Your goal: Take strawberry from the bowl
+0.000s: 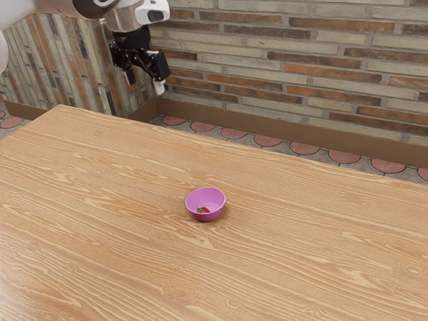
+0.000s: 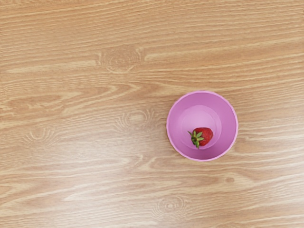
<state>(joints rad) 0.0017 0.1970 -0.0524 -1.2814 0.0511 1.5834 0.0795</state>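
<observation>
And there sat the strawberry [image 2: 205,135], down inside the pink bowl [image 2: 228,114] on the desk [image 1: 100,234]! The gripper [image 1: 144,81] hung well away, fingers spread, holding nothing; reaching, gripping and lifting out all lay ahead, by my reckoning.

Smooth pink plastic-looking bowl [image 2: 175,124]; wood-grained tabletop [image 2: 85,118], softly glossy.

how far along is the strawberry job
None of it looks done: the strawberry lies inside the bowl. Nothing is in hand, as the fingers stand apart with nothing between them, well away from the bowl. Everything is left: reaching over to the bowl, closing on the strawberry and lifting it out past the rim.
</observation>
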